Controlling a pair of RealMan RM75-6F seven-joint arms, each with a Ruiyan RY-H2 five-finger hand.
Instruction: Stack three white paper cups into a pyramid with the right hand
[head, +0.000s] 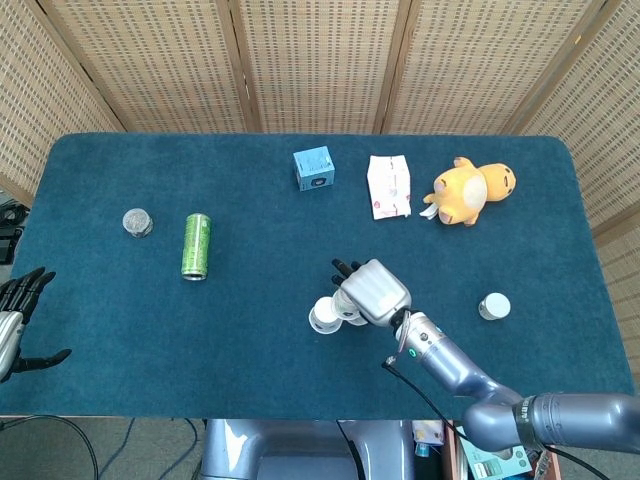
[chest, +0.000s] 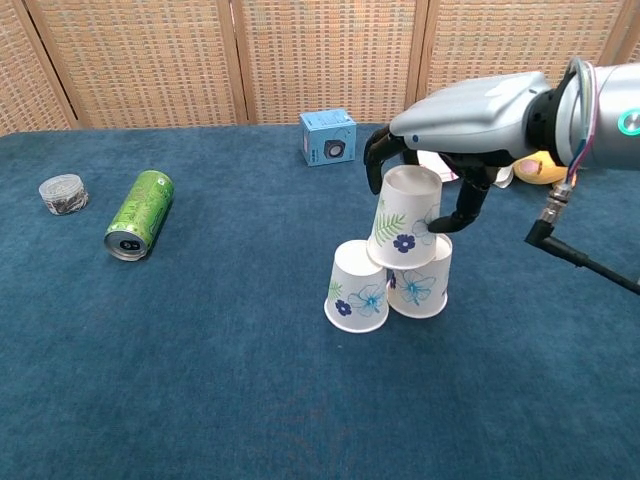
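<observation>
Two white flowered paper cups stand upside down side by side, the left one (chest: 358, 288) touching the right one (chest: 420, 285). A third cup (chest: 404, 220) rests upside down across their tops, nearly upright. My right hand (chest: 470, 115) hovers over it with the fingers spread off its left rim. The thumb curls down close to the cup's right side, and no firm hold shows. From the head view the right hand (head: 372, 292) covers only part of the cups (head: 322, 316). My left hand (head: 18, 305) hangs open over the table's left edge.
A green can (chest: 140, 213) lies on its side at the left, beside a small clear jar (chest: 63, 193). A blue box (chest: 328, 136), a white packet (head: 389, 186) and a yellow plush toy (head: 472, 190) sit at the back. A small white lidded pot (head: 494, 306) stands to the right.
</observation>
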